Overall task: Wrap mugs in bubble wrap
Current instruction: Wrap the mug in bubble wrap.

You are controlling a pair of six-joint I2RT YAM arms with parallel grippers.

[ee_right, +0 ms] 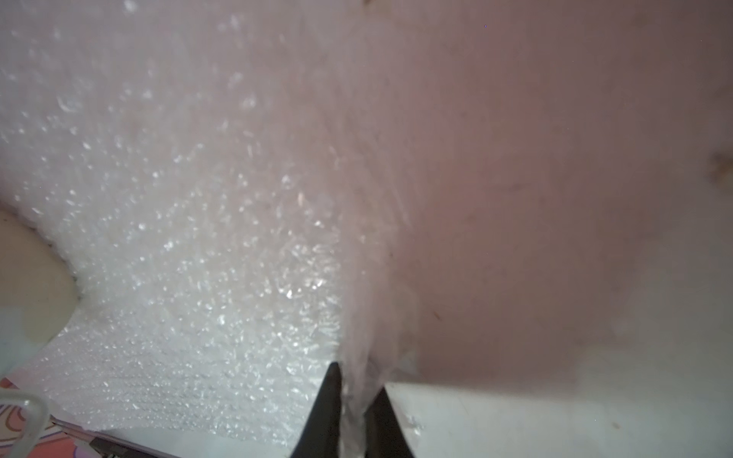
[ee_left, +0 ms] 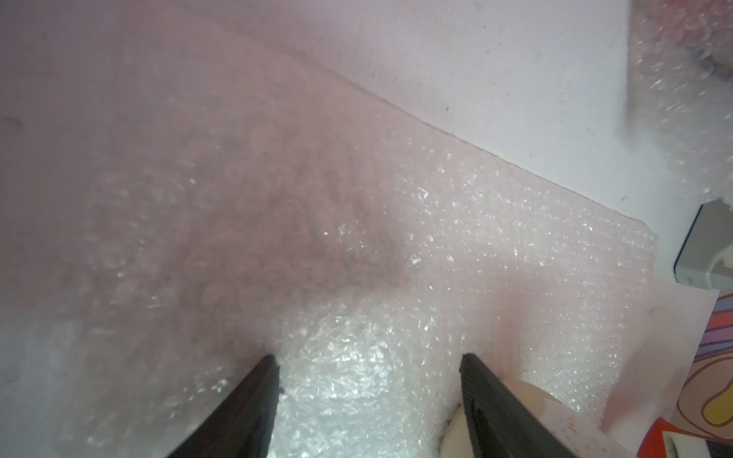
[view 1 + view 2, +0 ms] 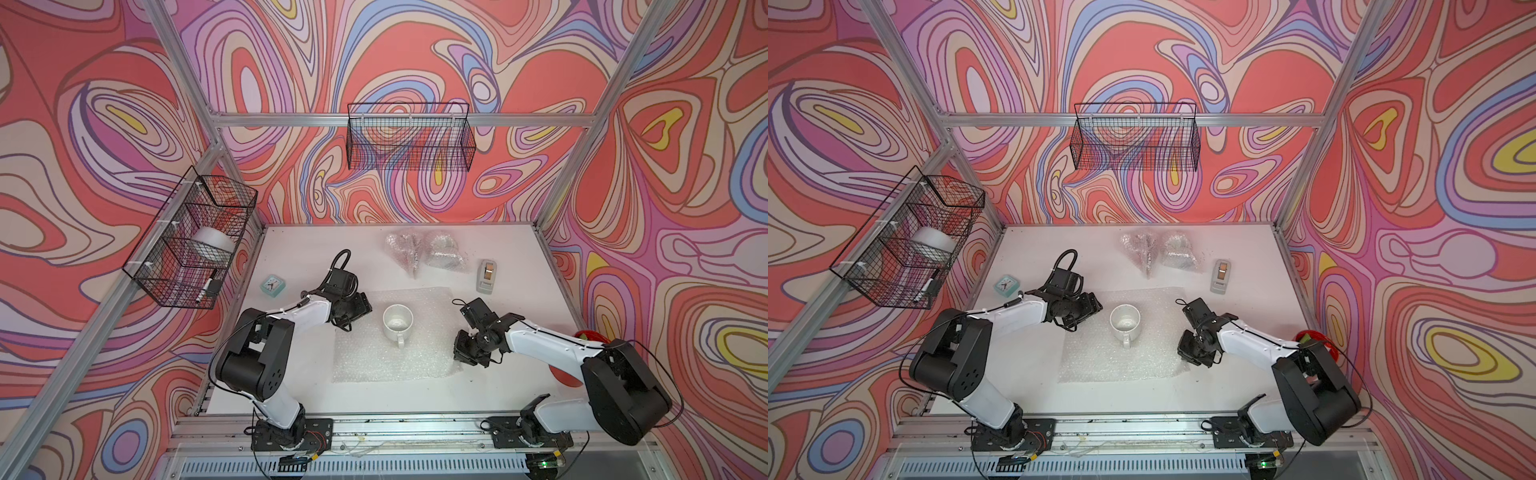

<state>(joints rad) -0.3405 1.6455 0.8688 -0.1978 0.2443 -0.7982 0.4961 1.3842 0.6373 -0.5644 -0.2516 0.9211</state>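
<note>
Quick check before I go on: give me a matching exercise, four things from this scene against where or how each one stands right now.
Things:
1. white mug
2. left end effector
3. right end effector
4. tape dispenser

States:
A. shut on an edge of the bubble wrap sheet
B. on the bare table, beyond the sheet
C. upright on the sheet, unwrapped
D. open, over the sheet

Pairs: 1-C, 2-D, 3-A, 4-B.

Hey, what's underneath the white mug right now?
A flat bubble wrap sheet on the table; the white mug stands on it. The patch directly beneath the mug is hidden.
</note>
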